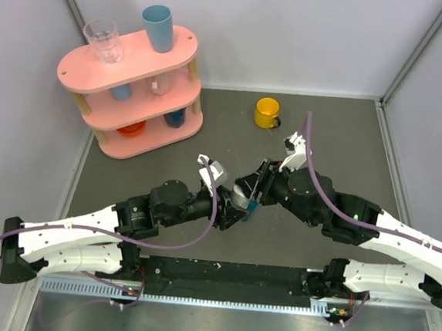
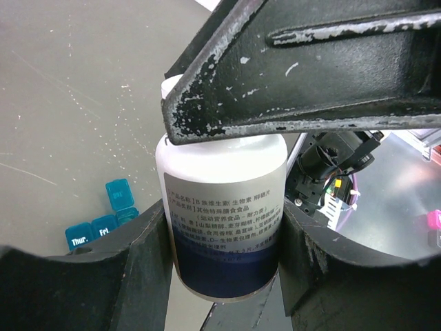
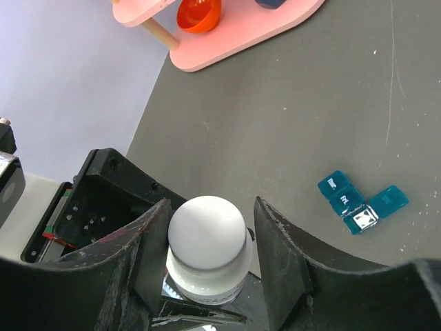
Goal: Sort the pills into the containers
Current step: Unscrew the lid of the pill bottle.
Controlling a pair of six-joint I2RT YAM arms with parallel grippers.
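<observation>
A white capped bottle [image 2: 224, 172] with a printed blue-and-white label hangs above the table, and my left gripper [image 2: 222, 238] is shut on its body. My right gripper [image 3: 211, 210] stands open around the round white cap [image 3: 207, 234]: its left finger touches the cap, while a gap shows at its right finger. In the top view both grippers meet at the bottle [image 1: 242, 193] in mid-table. The containers, a small teal pill box [image 3: 358, 202] with one lid flipped open, lie on the table just beside it [image 2: 103, 222]. No pills show.
A yellow mug [image 1: 267, 112] stands at the back centre. A pink three-tier rack [image 1: 131, 92] with cups, a glass and a blue tumbler fills the back left. Walls close in the left, back and right sides.
</observation>
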